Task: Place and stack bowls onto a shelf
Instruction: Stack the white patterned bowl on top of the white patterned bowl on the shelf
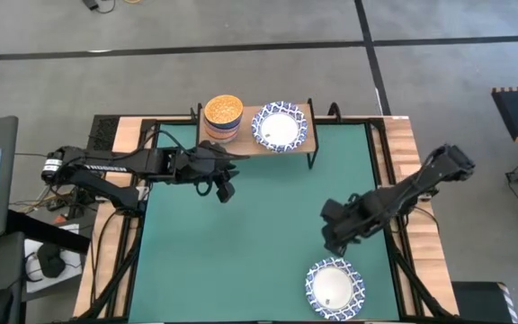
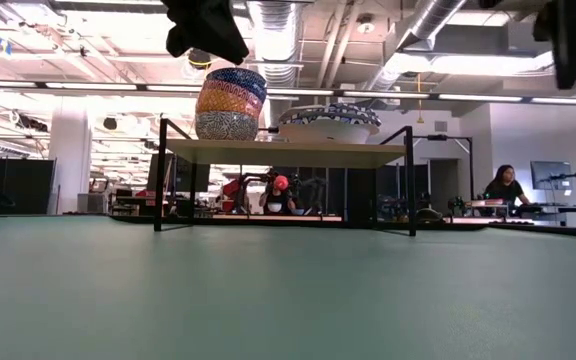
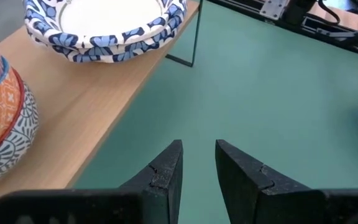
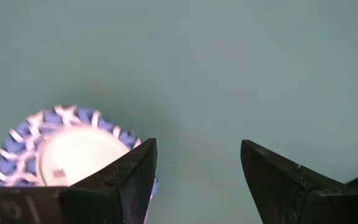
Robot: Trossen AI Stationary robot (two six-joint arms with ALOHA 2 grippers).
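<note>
Your right gripper (image 4: 194, 180) hangs over the green table (image 1: 259, 225), fingers wide apart, holding nothing, well in front of the shelf (image 1: 245, 142) toward the table's near right corner. Just beyond it, nearer that corner, sits a lone white bowl (image 1: 334, 288) with a blue lattice rim; the right wrist view shows it upright, with a small dark mark inside that is too blurred to read.

Your left gripper (image 3: 197, 163) is empty too, fingers a narrow gap apart, hovering just in front of the shelf's left end. The arm behind it carries white lettering, not readable.

On the shelf's left end stands the stack of small bowls (image 1: 222, 117), yellow-orange on top from above. The low and left wrist views show the stack's side, with the grey-blue patterned one at the bottom. To its right on the plank are the stacked white bowls (image 1: 279, 126); the left wrist view shows more than one rim nested.
</note>
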